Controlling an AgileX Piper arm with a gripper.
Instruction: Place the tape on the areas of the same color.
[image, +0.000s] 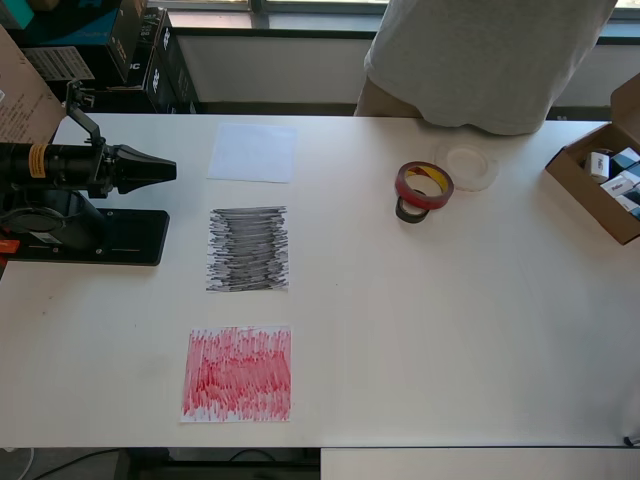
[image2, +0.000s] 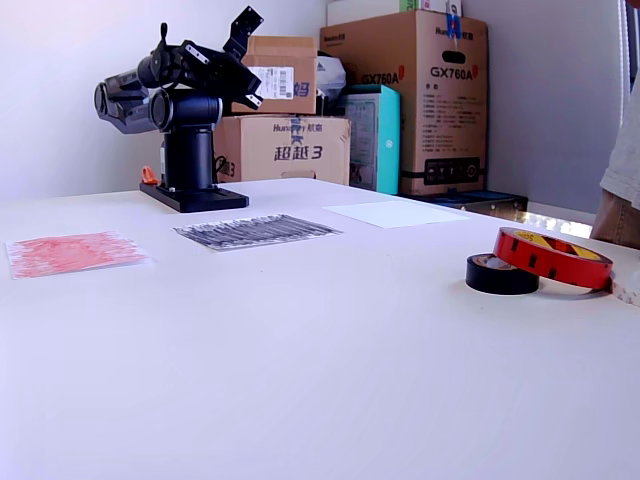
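Observation:
The red tape ring (image: 425, 183) (image2: 550, 257) leans tilted on the small black ring (image: 408, 211) (image2: 495, 275), right of centre in the overhead view. The whitish translucent ring (image: 466, 165) lies flat just beyond them. Left of centre lie three sheets in a column: white (image: 252, 152) (image2: 395, 213), scribbled black (image: 248, 249) (image2: 255, 230), scribbled red (image: 238, 374) (image2: 75, 252). No tape is on any sheet. My gripper (image: 160, 170) is at the far left, folded over the arm's base, pointing toward the sheets. Its jaws look closed and empty. The folded arm (image2: 190, 110) shows in the exterior view.
The arm's black base plate (image: 100, 238) sits at the overhead view's left. A person (image: 490, 60) stands at the far table edge. An open cardboard box (image: 590, 190) of small packs is at the right edge. Stacked cartons (image2: 440, 90) stand beyond the table.

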